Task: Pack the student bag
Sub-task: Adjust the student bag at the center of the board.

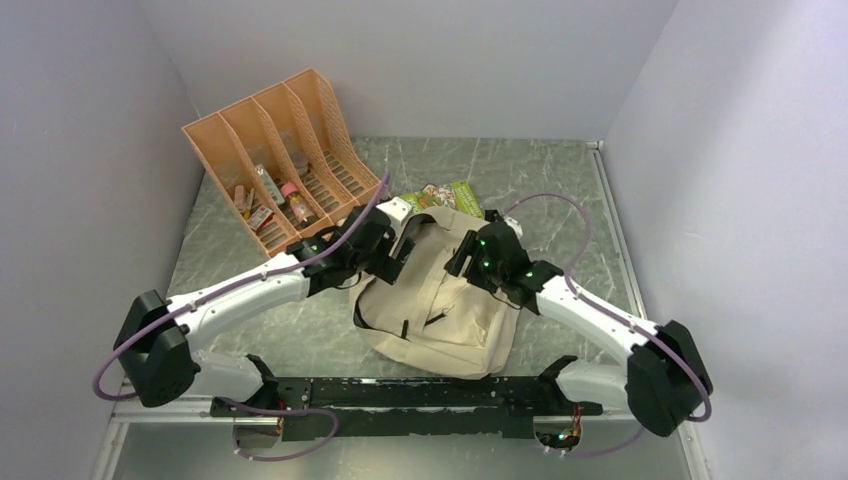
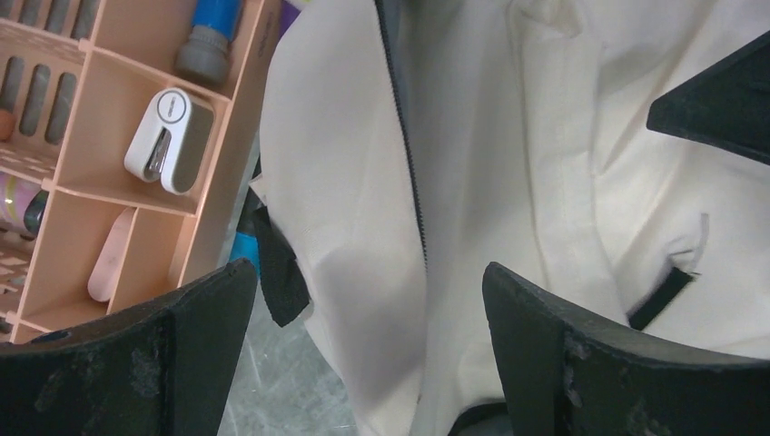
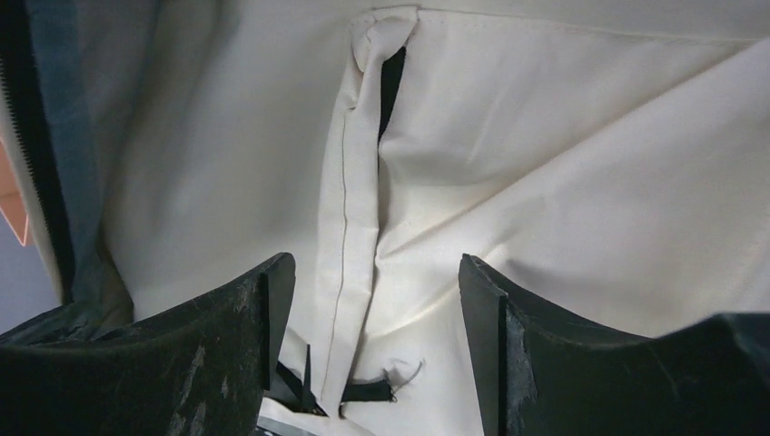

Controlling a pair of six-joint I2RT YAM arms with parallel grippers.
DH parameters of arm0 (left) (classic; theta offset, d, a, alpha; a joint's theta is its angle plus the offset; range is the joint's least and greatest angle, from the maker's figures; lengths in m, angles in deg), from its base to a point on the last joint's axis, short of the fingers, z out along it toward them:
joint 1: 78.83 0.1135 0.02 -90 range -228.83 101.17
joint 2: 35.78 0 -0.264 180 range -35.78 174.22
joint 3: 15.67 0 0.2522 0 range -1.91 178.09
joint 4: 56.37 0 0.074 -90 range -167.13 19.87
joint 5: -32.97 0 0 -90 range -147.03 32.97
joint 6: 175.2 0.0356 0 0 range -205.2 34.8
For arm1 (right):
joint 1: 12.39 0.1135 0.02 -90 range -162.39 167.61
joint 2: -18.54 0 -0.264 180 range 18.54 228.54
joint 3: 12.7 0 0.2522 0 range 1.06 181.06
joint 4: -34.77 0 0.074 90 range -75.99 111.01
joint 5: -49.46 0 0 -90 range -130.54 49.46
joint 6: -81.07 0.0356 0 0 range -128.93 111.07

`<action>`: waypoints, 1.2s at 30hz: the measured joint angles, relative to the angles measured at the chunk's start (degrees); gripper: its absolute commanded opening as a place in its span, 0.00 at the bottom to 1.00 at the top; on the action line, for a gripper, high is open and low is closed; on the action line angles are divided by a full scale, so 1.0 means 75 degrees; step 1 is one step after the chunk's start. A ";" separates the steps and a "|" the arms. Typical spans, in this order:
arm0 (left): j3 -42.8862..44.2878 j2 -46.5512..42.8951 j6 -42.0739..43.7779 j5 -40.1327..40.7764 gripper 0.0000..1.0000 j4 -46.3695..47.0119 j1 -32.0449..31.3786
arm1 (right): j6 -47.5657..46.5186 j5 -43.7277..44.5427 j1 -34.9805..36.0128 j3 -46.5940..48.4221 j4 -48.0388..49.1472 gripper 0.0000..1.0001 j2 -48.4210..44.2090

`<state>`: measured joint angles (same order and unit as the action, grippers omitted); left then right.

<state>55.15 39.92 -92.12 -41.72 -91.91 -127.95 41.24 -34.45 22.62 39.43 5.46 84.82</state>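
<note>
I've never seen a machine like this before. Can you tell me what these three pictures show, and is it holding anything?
It is a robot with two white-and-black arms, a left arm and a right arm, each ending in a two-finger gripper. One picture looks down from above. The other two come from small cameras on the wrists, so the black shapes at the bottom are the fingers. On the grey marbled table are a soft cream fabric backpack, an orange plastic file organizer with small items inside, and a green printed booklet peeking out at the bag's far side. The left gripper and right gripper are both open over the cloth, holding nothing.
</note>
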 measured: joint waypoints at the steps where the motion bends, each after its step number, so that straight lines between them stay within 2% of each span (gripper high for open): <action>1: 0.0000 0.0096 0.0009 0.0117 0.99 -0.0020 -0.0017 | 0.0067 -0.0090 0.0000 -0.0026 0.0149 0.69 0.0169; 9: -0.0026 0.0478 0.0006 0.0586 0.98 -0.0140 -0.0093 | 0.0507 -0.0481 0.0000 -0.0143 0.1422 0.63 0.1343; 14: -0.0076 0.0589 -0.0026 0.0764 0.84 -0.0201 -0.0114 | 0.0705 -0.0621 0.0000 -0.0157 0.2031 0.55 0.1955; 19: -0.0090 0.0708 -0.0096 0.0941 0.63 -0.0344 -0.0114 | 0.0825 -0.0880 0.0000 -0.0157 0.2608 0.40 0.2413; 24: -0.0090 0.0761 -0.0210 0.1078 0.39 -0.0425 -0.0117 | 0.0874 -0.0959 0.0000 -0.0157 0.2929 0.22 0.2774; 28: -0.0090 0.0898 -0.0259 0.1151 0.14 -0.0495 -0.0117 | 0.0950 -0.0901 0.0000 -0.0189 0.2999 0.01 0.2798; 29: -0.0090 0.0909 -0.0254 0.1172 0.07 -0.0513 -0.0117 | 0.0965 -0.0880 0.0000 -0.0213 0.3025 0.00 0.2777; 32: -0.0087 0.0906 -0.0321 0.1244 0.05 -0.0533 -0.0114 | 0.0994 -0.0697 0.0015 -0.0361 0.3042 0.00 0.2463; 36: -0.0023 0.0895 -0.0376 0.1332 0.05 -0.0632 -0.0114 | 0.0796 -0.0239 0.0061 -0.0399 0.2565 0.00 0.1408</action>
<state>54.97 46.63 -94.94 -31.73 -96.65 -128.81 47.21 -36.24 23.08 36.43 24.70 95.38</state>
